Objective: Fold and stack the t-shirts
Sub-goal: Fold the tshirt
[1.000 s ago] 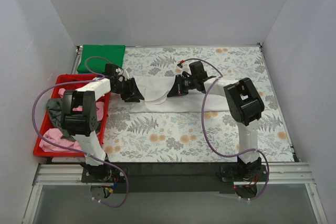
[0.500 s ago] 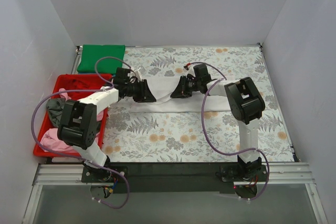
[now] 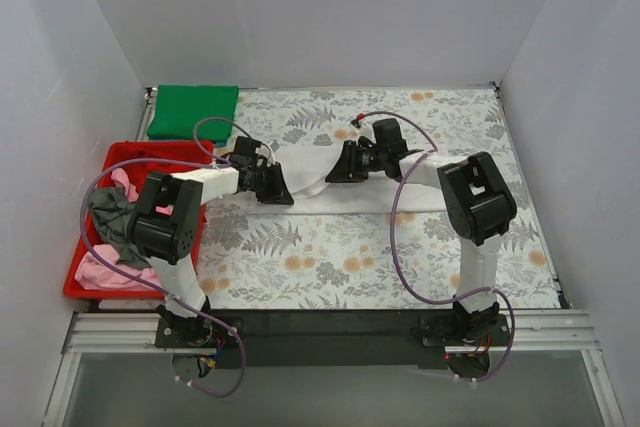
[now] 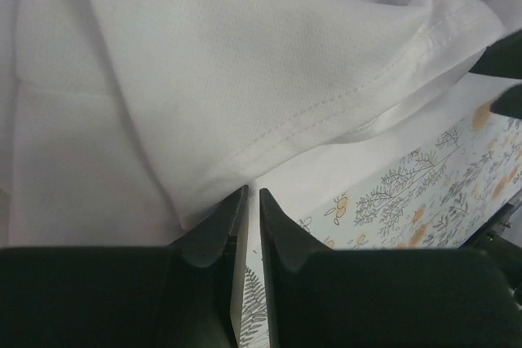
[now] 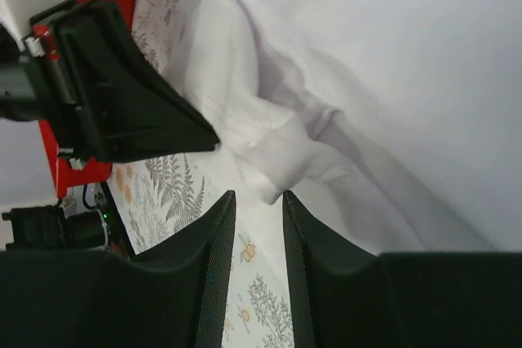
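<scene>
From above, the white t-shirt [image 3: 318,184] lies on the floral cloth [image 3: 330,257]; your left wrist shows the left hand [image 4: 251,193] nearly closed at its limp hem [image 4: 326,112], perhaps pinching; your right wrist shows the right hand [image 5: 257,195] part-open, empty, beside a soft fold [image 5: 285,152] worth taking.

No writing, label, brand name, number or sign can be read in any of the three views. The white t-shirt [image 3: 310,197], the green t-shirt [image 3: 192,110] and the red bin [image 3: 150,150] are plain. The floral cloth [image 3: 350,257] carries only its leaf and flower print.
</scene>
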Available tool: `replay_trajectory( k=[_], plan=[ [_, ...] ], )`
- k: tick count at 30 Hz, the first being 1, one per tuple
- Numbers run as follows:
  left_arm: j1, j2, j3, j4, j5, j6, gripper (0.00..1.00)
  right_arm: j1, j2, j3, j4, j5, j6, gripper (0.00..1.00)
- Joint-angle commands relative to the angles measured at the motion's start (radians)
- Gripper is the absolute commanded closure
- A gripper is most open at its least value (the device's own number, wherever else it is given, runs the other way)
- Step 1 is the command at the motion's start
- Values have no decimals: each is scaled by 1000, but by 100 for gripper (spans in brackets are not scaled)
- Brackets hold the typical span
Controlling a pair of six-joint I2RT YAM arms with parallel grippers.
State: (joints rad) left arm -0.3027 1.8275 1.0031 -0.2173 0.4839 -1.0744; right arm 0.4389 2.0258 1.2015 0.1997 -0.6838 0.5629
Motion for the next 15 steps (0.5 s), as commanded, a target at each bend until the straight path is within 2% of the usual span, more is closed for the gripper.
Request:
replay_trajectory(
  k=[1,7,15],
  plan=[
    [2,-4,69,-2,-56,4,91,23,-123,-54,41,-2,-135,64],
    [2,9,129,-22,-70,24,91,72,-130,-117,11,82,-233,71],
    [4,49,215,-85,-93,83,91,84,-61,-77,-94,188,-274,76]
  ],
)
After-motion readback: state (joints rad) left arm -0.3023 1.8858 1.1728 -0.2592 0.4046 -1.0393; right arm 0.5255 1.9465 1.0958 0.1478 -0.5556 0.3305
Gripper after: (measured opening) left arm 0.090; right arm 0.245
